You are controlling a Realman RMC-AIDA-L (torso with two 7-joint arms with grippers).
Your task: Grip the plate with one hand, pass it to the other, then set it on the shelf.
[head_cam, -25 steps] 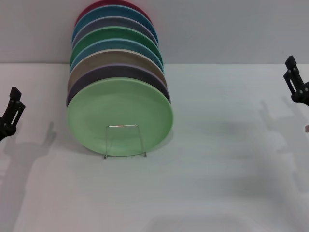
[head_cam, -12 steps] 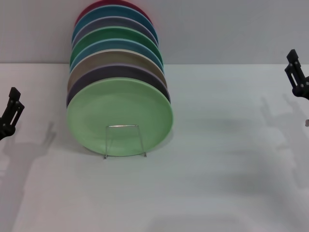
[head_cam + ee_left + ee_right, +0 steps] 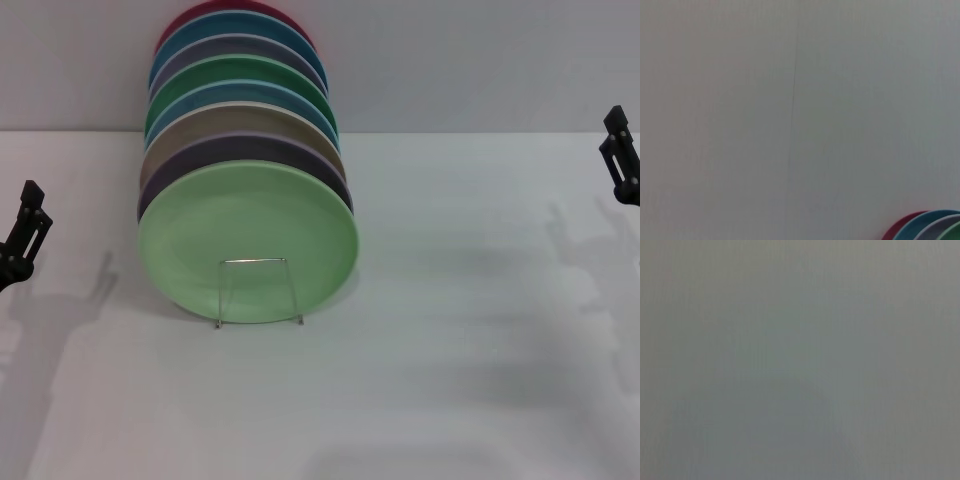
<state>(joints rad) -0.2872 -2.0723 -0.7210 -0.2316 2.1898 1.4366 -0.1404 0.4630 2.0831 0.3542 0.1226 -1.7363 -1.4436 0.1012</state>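
Note:
The pale mint-green plate [image 3: 248, 240] stands upright at the front of a row of plates in the shelf [image 3: 254, 261], whose thin wire loop shows in front of its lower half. Neither hand touches the plate. My left gripper [image 3: 24, 228] hangs at the far left edge of the head view, well away from the plates. At the far right edge, higher up, is my right gripper [image 3: 621, 153], also far from the shelf. Both wrist views show none of the grippers' own parts.
Behind the mint plate stand several more plates [image 3: 240, 95] in lavender, beige, blue, darker green and red. Their rims [image 3: 922, 227] show in a corner of the left wrist view. The white table [image 3: 460, 330] stretches to the right and front. A grey wall stands behind.
My right gripper has drawn outward toward the right edge and slightly up. The left gripper and the plates have stayed where they were.

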